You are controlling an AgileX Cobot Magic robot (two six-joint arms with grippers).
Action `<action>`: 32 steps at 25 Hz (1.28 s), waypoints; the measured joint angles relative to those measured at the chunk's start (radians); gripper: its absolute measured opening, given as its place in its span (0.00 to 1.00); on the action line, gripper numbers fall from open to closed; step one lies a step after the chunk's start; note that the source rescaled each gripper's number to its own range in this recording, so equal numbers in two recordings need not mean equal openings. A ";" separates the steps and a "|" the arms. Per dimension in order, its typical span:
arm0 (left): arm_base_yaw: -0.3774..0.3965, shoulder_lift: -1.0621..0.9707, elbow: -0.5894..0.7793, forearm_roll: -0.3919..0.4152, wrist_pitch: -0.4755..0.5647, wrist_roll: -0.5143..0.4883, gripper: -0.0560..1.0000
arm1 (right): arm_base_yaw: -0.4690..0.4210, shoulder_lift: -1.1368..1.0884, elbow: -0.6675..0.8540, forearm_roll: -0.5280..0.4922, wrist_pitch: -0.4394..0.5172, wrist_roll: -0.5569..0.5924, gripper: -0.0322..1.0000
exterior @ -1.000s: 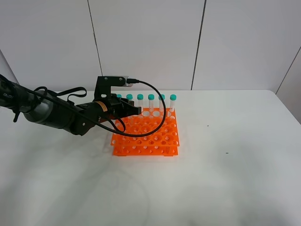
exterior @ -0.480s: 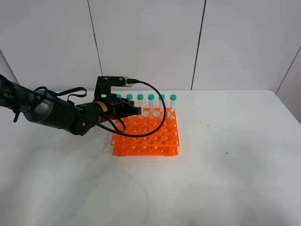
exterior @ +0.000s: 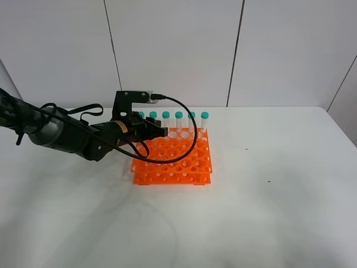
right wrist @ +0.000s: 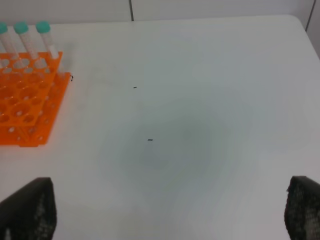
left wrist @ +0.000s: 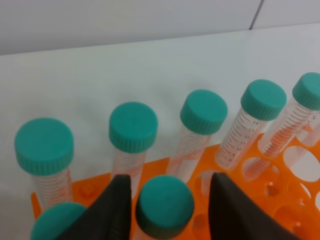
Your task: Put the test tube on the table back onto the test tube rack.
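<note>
The test tube (left wrist: 165, 206), clear with a teal cap, stands upright in a hole of the orange test tube rack (exterior: 184, 167), one row in front of the back row. My left gripper (exterior: 156, 132) hovers over the rack's back-left part. In the left wrist view its two dark fingers (left wrist: 116, 205) flank the cap with a thin gap on each side, so the left gripper (left wrist: 171, 182) is open and touches nothing. Off to the rack's right, my right gripper (right wrist: 170, 220) hangs wide open over the bare white table (exterior: 268, 212), holding nothing.
Several more teal-capped tubes (exterior: 179, 115) fill the rack's back row, close behind the left fingers. Another capped tube (left wrist: 55, 222) stands beside the left finger. A black cable (exterior: 189, 120) loops from the wrist over the rack. The right wrist view shows the rack's corner (right wrist: 25, 105).
The left jaws have parted slightly and let go of the tube's cap. The tube stays standing in the rack. The arms have hardly moved.
</note>
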 joint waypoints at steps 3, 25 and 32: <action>0.000 -0.014 0.000 0.000 0.008 -0.002 0.35 | 0.000 0.000 0.000 0.000 0.000 0.000 1.00; 0.000 -0.479 -0.028 0.071 0.817 -0.041 0.99 | 0.000 0.000 0.000 0.000 0.000 0.000 1.00; 0.031 -0.404 -0.206 -0.029 1.300 0.147 1.00 | 0.000 0.000 0.000 0.000 0.000 0.000 1.00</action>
